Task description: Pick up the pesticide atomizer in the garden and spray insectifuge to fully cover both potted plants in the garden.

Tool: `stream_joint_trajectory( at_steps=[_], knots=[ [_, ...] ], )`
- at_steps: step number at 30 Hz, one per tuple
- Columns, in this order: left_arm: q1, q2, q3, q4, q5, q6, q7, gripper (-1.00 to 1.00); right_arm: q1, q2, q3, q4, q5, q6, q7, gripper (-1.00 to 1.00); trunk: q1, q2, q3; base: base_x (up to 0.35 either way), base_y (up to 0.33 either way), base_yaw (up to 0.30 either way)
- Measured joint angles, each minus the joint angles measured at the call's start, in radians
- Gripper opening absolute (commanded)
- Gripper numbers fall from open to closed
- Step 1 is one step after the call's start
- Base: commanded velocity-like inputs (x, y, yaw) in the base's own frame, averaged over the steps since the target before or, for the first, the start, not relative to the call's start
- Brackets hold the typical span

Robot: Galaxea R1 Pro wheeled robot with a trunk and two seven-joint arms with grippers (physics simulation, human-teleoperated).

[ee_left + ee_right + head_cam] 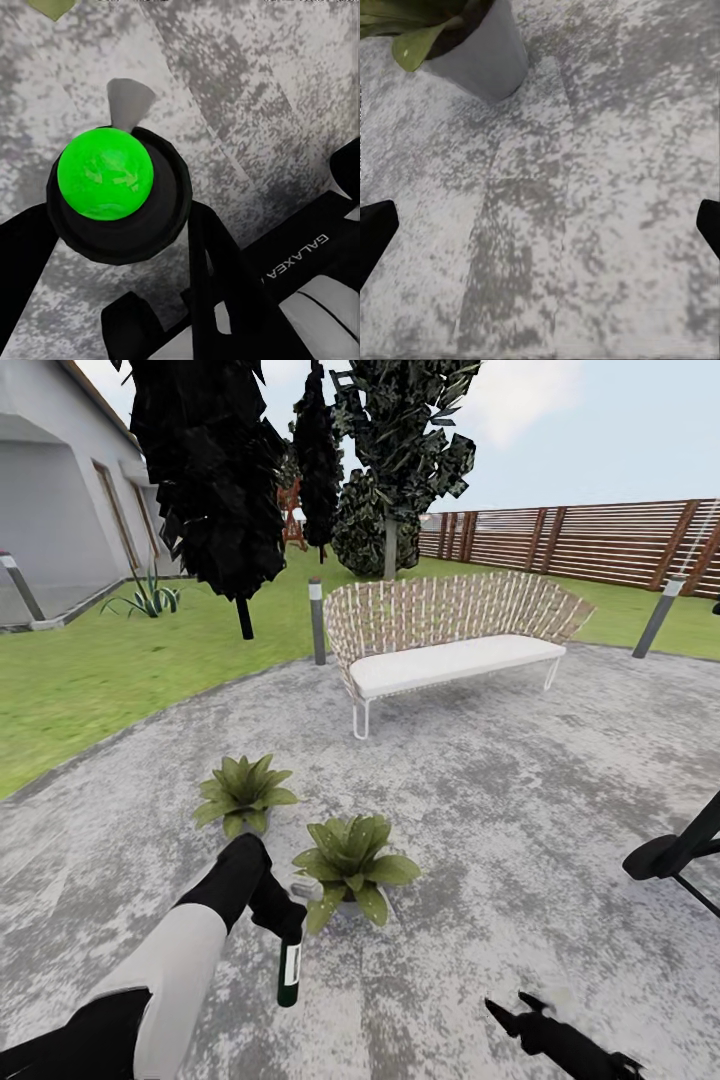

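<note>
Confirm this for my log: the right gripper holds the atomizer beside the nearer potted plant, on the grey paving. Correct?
Not quite: it is the left gripper that holds the atomizer, as the head view shows. The rest stands: it hangs beside the nearer potted plant, over the grey paving.

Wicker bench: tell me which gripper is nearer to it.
Left. The left gripper, holding the pesticide atomizer, sits beside the potted plants, closer to the wicker bench; the right gripper hangs lower, farther back.
</note>
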Motion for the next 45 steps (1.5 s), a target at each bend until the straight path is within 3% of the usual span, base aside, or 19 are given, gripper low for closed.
stream_joint_trajectory(
  at_steps=[2, 5, 7, 9, 12, 17, 20, 22, 24, 26, 28, 31, 45],
  knots=[
    [-0.004, 0.003, -0.002, 0.000, 0.001, 0.001, -0.025, -1.00, 0.000, 0.022, 0.000, 0.030, 0.004, -0.065, -0.002, 1.00, 0.000, 0.000, 0.000, 0.000, 0.000, 0.000],
    [-0.014, 0.004, -0.010, 0.004, -0.010, -0.003, -0.124, -1.00, 0.000, 0.060, 0.000, 0.043, 0.007, -0.117, -0.004, 1.00, 0.000, 0.000, 0.000, 0.000, 0.000, 0.000],
    [-0.028, 0.003, -0.013, 0.015, -0.030, -0.005, -0.155, -1.00, 0.000, 0.069, 0.000, 0.045, 0.008, -0.126, -0.004, 1.00, 0.000, 0.000, 0.000, 0.000, 0.000, 0.000],
    [-0.080, 0.000, -0.013, 0.067, -0.071, -0.005, -0.172, -1.00, 0.000, 0.073, 0.000, 0.056, 0.007, -0.130, -0.005, 1.00, 0.000, 0.000, 0.000, 0.000, 0.000, 0.000],
    [-0.197, -0.004, -0.011, 0.246, -0.111, -0.003, -0.179, -1.00, 0.000, 0.076, -0.001, 0.073, 0.007, -0.131, -0.008, 1.00, 0.000, 0.000, 0.000, 0.000, 0.000, 0.000],
    [-0.427, -0.013, -0.027, 0.512, -0.130, 0.003, -0.182, -1.00, 0.000, 0.080, -0.001, 0.079, 0.007, -0.134, -0.046, 1.00, 0.000, 0.000, 0.000, 0.000, 0.000, 0.000],
    [-0.547, -0.030, -0.086, 0.577, -0.132, 0.007, -0.184, -1.00, 0.000, 0.081, -0.002, 0.079, 0.006, -0.135, -0.052, 1.00, 0.000, 0.000, 0.000, 0.000, 0.000, 0.000],
    [-0.599, -0.041, -0.126, 0.590, -0.132, 0.009, -0.185, -1.00, 0.000, 0.081, -0.003, 0.078, 0.006, -0.135, -0.053, 1.00, 0.000, 0.000, 0.000, 0.000, 0.000, 0.000],
    [-0.631, -0.041, -0.144, 0.593, -0.134, 0.010, -0.184, -1.00, 0.000, 0.081, -0.004, 0.076, 0.005, -0.135, -0.053, 1.00, 0.000, 0.000, 0.000, 0.000, 0.000, 0.000],
    [-0.643, -0.041, -0.150, 0.594, -0.148, 0.009, -0.183, -1.00, 0.000, 0.081, -0.004, 0.075, 0.005, -0.135, -0.053, 1.00, 0.000, 0.000, 0.000, 0.000, 0.000, 0.000],
    [-0.648, -0.041, -0.156, 0.592, -0.216, 0.008, -0.185, -1.00, 0.000, 0.080, -0.004, 0.073, 0.004, -0.135, -0.053, 1.00, 0.000, 0.000, 0.000, 0.000, 0.000, 0.000],
    [-0.648, -0.041, -0.152, 0.590, -0.249, 0.010, -0.186, -1.00, 0.000, 0.080, -0.004, 0.072, 0.004, -0.135, -0.053, 1.00, 0.000, 0.000, 0.000, 0.000, 0.000, 0.000],
    [-0.641, -0.041, -0.150, 0.586, -0.259, 0.009, -0.186, -1.00, 0.000, 0.069, -0.006, 0.075, 0.004, -0.135, -0.056, 1.00, -0.001, 0.000, 0.000, 0.147, -0.022, 0.000]
  ],
)
